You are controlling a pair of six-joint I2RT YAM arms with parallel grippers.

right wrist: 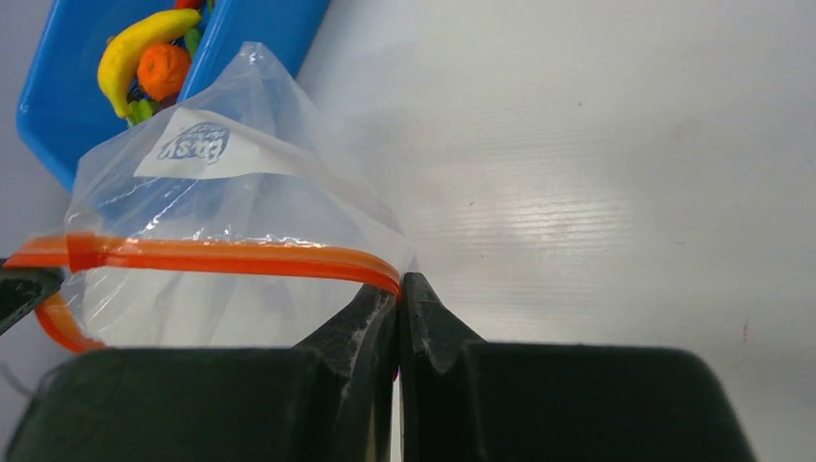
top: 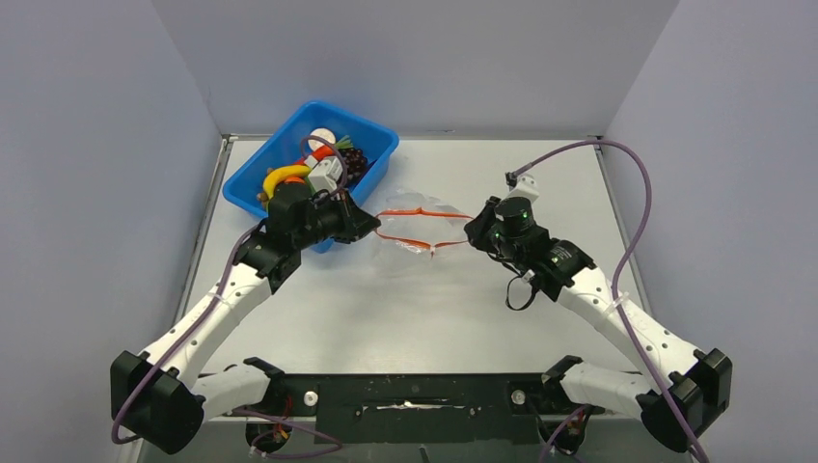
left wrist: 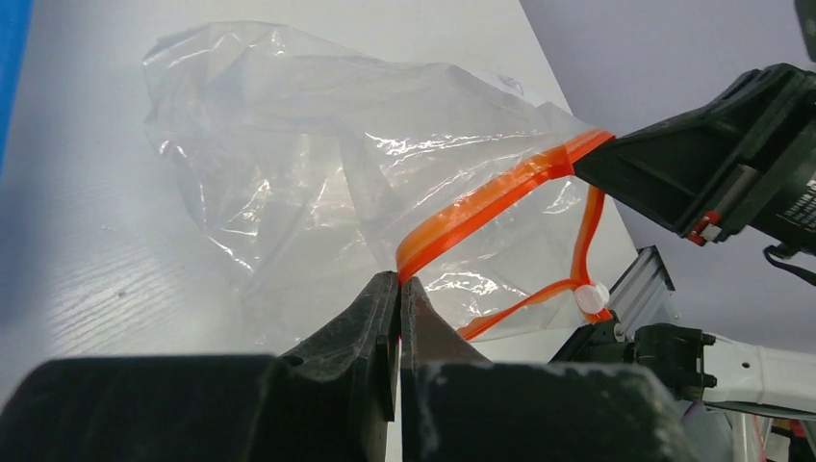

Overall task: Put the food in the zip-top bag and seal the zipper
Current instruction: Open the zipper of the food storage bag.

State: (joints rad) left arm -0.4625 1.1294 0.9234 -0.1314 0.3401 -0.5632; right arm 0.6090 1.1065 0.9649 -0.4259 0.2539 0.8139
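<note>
Now | left gripper (left wrist: pixel 399 286) pinches zipper (left wrist: pixel 481 203) | right gripper (right wrist: pixel 398 286) likewise

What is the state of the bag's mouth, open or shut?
Open: the two strips of the zipper run apart, a gap between them.

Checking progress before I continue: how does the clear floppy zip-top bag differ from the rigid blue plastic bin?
The clear floppy zip-top bag looks empty; the blue plastic bin holds the toy food. The bag is pinched at its red-orange strip by left gripper and right gripper; the bin is ungripped. Both stand open.
</note>
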